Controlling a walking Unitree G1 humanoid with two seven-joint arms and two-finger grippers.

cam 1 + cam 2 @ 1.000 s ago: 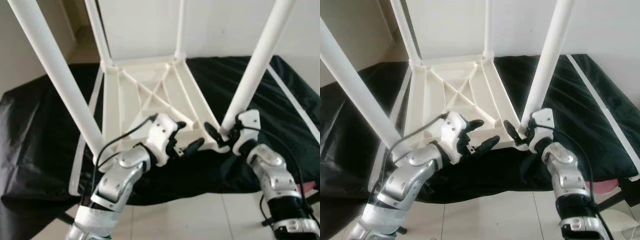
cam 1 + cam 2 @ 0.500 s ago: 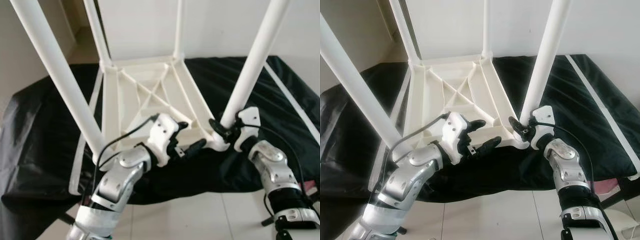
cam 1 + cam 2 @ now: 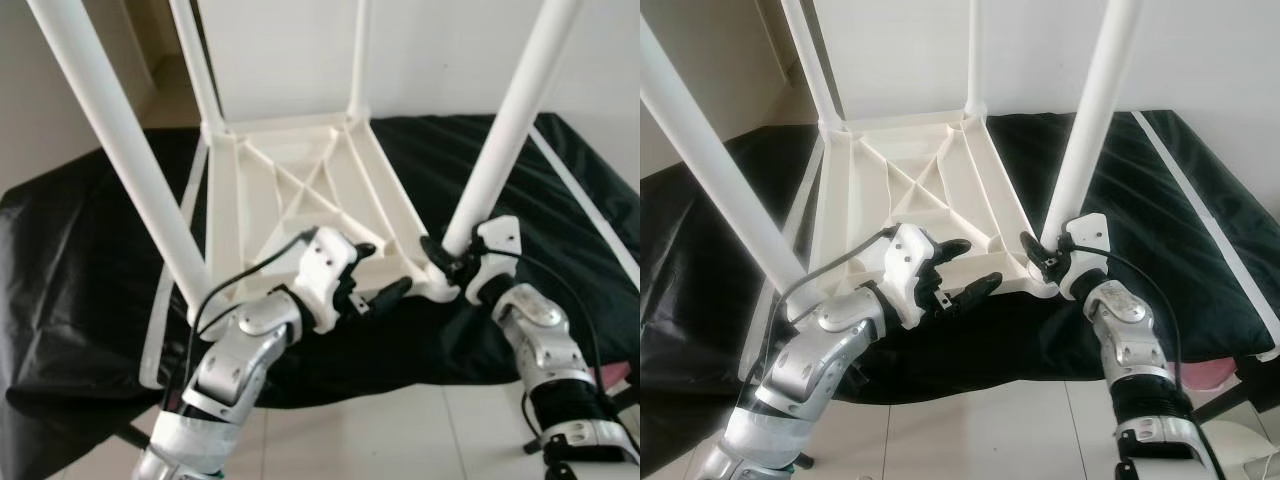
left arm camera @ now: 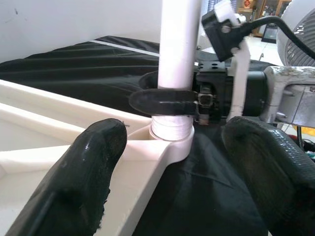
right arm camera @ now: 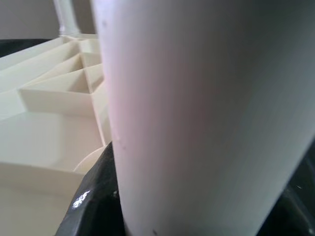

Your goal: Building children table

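A white children's table lies upside down, its ribbed underside (image 3: pixel 290 190) facing up on a black cloth (image 3: pixel 80 260). Its white legs stand upward. My right gripper (image 3: pixel 445 255) is shut on the near right leg (image 3: pixel 510 120) just above its corner socket; the left wrist view shows a black finger (image 4: pixel 162 101) wrapped round that leg (image 4: pixel 179 59). The same leg (image 5: pixel 197 113) stands very close in the right wrist view. My left gripper (image 3: pixel 383 270) is open at the table's near edge, left of that socket, with nothing held between its fingers (image 4: pixel 93 162).
The near left leg (image 3: pixel 120 160) rises steeply beside my left arm. Two far legs stand near the white wall. White tiled floor (image 3: pixel 400 430) lies at the front. A white strip (image 3: pixel 590 210) crosses the cloth at right, and a pink object (image 3: pixel 1215 375) sits low right.
My right gripper has closed round the base of the near right leg, where a second ago it stood open beside it. The left arm has stayed in place.
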